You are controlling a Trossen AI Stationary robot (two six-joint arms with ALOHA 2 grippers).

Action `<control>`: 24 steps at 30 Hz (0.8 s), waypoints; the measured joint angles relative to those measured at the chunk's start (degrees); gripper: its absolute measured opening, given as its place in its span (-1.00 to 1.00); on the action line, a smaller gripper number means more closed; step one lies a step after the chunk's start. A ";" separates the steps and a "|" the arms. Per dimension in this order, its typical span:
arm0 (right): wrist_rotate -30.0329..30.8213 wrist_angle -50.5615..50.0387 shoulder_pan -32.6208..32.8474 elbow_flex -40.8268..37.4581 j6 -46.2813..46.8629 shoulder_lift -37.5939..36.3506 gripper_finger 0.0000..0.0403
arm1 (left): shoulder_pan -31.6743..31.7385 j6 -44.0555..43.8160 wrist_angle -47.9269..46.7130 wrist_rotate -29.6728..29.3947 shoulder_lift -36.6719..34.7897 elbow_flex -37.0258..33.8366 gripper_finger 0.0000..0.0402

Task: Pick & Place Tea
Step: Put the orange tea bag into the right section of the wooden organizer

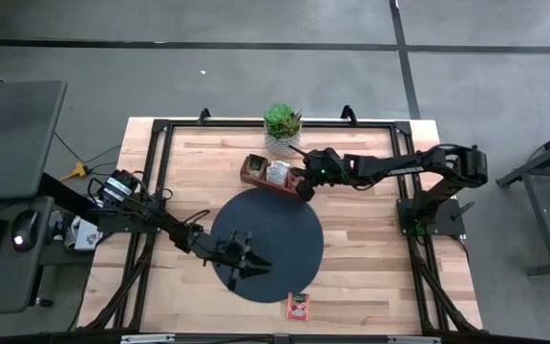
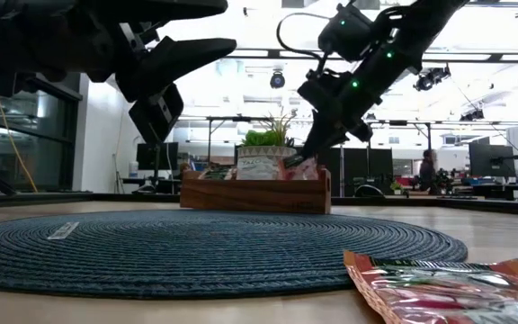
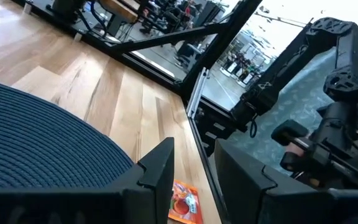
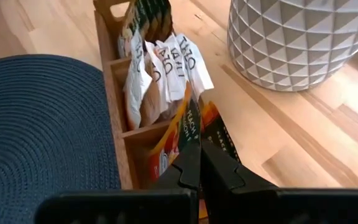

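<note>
The right gripper (image 4: pixel 199 163) was closed, pinched on an orange tea sachet (image 4: pixel 188 134) in the wooden tray (image 1: pixel 256 173) at upper centre, probably to set it down there. The left gripper (image 1: pixel 248 258), fingers apart and empty, was held over the dark mat (image 1: pixel 294 229). Another sachet (image 1: pixel 298 306) lay below the mat. A potted plant (image 1: pixel 282 128) crowded the tray.

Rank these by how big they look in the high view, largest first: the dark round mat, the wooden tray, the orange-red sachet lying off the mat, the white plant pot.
1. Dark round mat, by far.
2. Wooden tray, partly hidden by the right arm.
3. White plant pot, half under its leaves; its full width is unsure.
4. Orange-red sachet, close to the pot.
</note>
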 joint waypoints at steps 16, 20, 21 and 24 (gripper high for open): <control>-0.59 -2.41 0.02 0.00 3.46 0.19 -0.74 | 0.00 0.00 -0.58 1.14 0.04 0.04 -0.43; -1.28 -2.48 0.02 0.00 3.42 -0.22 -0.51 | 0.00 -0.05 -2.53 0.43 0.04 0.07 -0.43; -1.37 -2.46 0.02 0.00 3.20 -0.54 -0.46 | 0.00 -0.49 -2.98 0.41 0.04 0.07 -0.43; -1.35 -2.48 0.02 0.00 2.98 -2.86 -0.34 | 0.00 -3.10 -5.43 0.54 0.04 0.28 -0.43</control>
